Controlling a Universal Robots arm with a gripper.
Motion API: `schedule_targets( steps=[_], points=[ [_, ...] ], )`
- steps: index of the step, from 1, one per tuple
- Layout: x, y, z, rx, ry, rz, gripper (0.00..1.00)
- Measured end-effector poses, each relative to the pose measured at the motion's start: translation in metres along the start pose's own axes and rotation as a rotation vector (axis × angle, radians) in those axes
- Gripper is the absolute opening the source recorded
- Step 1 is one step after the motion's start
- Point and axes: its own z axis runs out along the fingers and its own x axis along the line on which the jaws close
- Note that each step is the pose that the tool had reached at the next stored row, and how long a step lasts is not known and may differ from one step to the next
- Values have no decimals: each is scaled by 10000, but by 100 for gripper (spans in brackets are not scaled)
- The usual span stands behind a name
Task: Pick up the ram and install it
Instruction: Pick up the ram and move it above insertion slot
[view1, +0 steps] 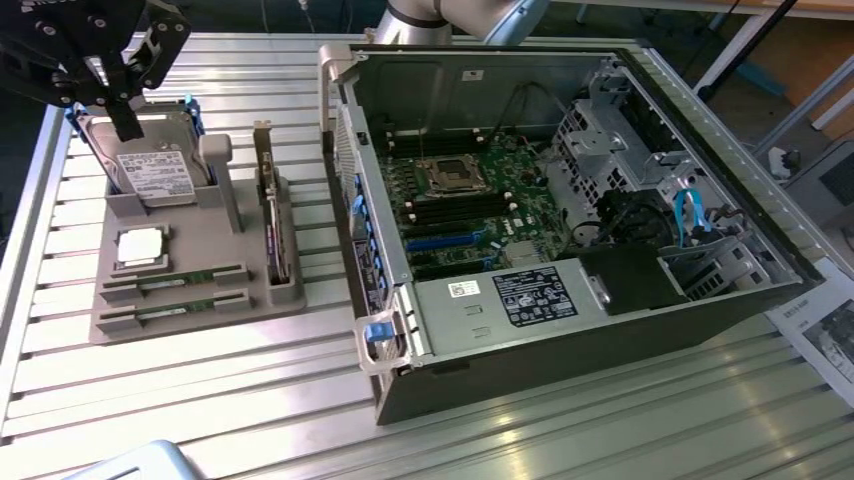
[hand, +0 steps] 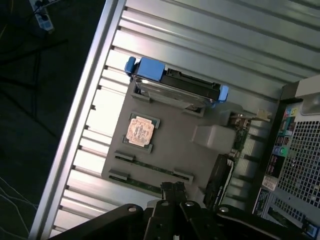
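Nothing done yet. Gripper (view1: 127, 125) empty, fingers pressed together, hangs over the hard drive (view1: 154, 170) at the far end of the tray (view1: 214, 235). Ram (view1: 174, 279) stands on edge in its tray slot, untouched. Pick-up and install both left

in the exterior view, the parts holder (view1: 214, 240) lies on the slatted table (view1: 561, 440) at 9 o'clock of the open computer case (view1: 454, 325). taking the holder as the dial, the hard drive (view1: 154, 172) stands propped at 12 o'clock. the processor (view1: 140, 247) lies just below it, near the centre. the ram (view1: 180, 277) and a second stick (view1: 174, 308) lie side by side in slots at 6 o'clock. the expansion card (view1: 274, 235) stands on edge along the 3 o'clock side, nearest the case. the motherboard (view1: 467, 195) lies inside the case. the gripper (view1: 124, 122) hangs over the hard drive's 11 o'clock corner.
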Motion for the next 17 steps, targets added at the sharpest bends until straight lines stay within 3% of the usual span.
schedule_targets(
  steps=[12,17],
  points=[
    [1,-2,0,-19,53,-1288,10],
    [2,-4,0,-30,87,-2075,10]
  ],
)
